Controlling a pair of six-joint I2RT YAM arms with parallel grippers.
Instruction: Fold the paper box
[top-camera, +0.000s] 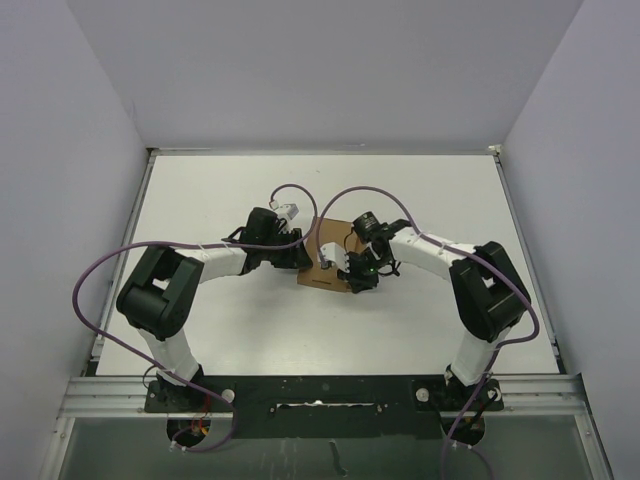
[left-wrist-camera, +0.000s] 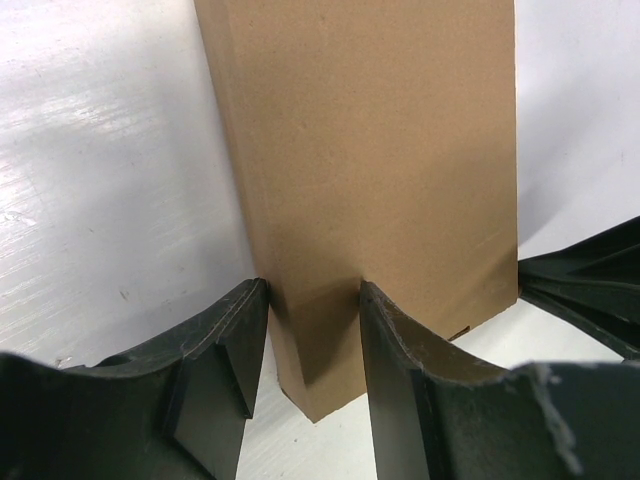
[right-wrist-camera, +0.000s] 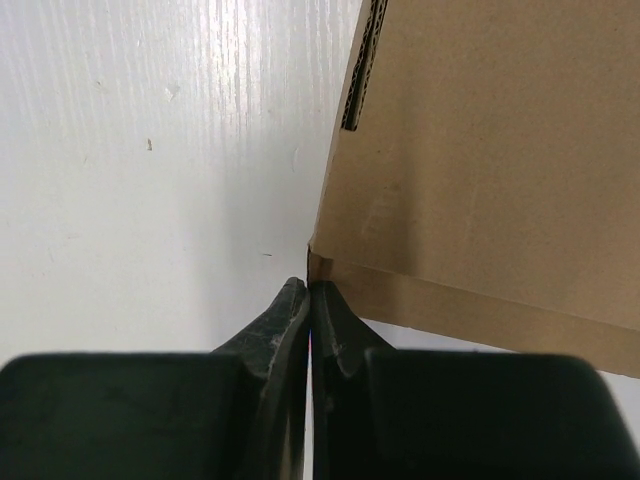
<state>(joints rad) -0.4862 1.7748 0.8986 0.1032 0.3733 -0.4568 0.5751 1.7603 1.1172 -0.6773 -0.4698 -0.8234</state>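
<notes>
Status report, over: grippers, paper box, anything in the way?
Left gripper part open at a panel of the paper box. Right gripper shut, tips at a box corner. Box partly folded, mid-table. Nothing blocking in view.

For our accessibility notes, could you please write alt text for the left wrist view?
A brown paper box panel fills the centre, its near end between the two dark fingers of the left pincer. The white table shows on both sides.
</notes>
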